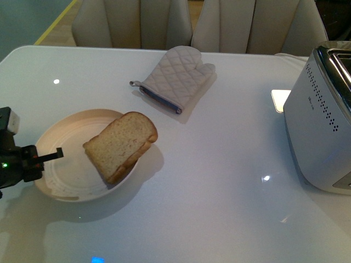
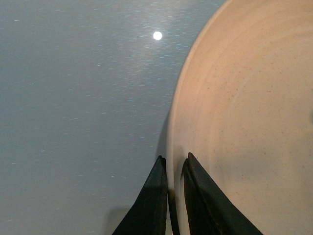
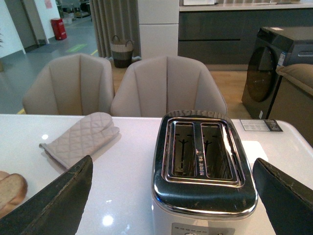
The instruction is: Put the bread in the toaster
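Observation:
The bread (image 1: 122, 144) is a thick tan slice with a brown crust. It lies tilted on the right rim of a cream plate (image 1: 66, 181) at the table's left. My left gripper (image 1: 55, 155) is shut on the plate's left rim; in the left wrist view its fingers (image 2: 172, 169) pinch the rim of the plate (image 2: 254, 122). The white-grey toaster (image 1: 321, 123) stands at the far right. In the right wrist view the toaster (image 3: 203, 169) shows its chrome top and two empty slots, between the wide-open fingers of my right gripper (image 3: 171, 198). The bread's end (image 3: 11, 190) shows at that view's edge.
A quilted beige oven mitt (image 1: 176, 78) lies at the table's back middle, also in the right wrist view (image 3: 80, 138). Beige chairs (image 1: 131, 22) stand behind the table. A card (image 3: 261, 125) lies behind the toaster.

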`<act>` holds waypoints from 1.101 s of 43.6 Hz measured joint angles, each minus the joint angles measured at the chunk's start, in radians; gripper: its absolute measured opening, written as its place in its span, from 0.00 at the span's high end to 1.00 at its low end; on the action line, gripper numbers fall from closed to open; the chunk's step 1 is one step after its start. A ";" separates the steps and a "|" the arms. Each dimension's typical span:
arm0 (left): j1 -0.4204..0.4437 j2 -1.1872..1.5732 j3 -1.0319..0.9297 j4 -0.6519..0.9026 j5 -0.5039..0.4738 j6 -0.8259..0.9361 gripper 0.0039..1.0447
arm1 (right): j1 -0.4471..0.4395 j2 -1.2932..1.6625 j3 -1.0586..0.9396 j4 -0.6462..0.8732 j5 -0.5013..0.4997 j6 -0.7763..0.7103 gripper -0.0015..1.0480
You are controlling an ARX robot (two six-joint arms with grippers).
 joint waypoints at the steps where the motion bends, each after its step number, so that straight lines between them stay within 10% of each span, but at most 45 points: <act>1: -0.018 0.001 0.000 0.002 0.000 -0.005 0.95 | 0.000 0.000 0.000 0.000 0.000 0.000 0.09; 48: -0.378 0.013 0.076 -0.050 0.045 -0.011 0.94 | 0.000 0.000 0.000 0.000 0.000 0.000 0.09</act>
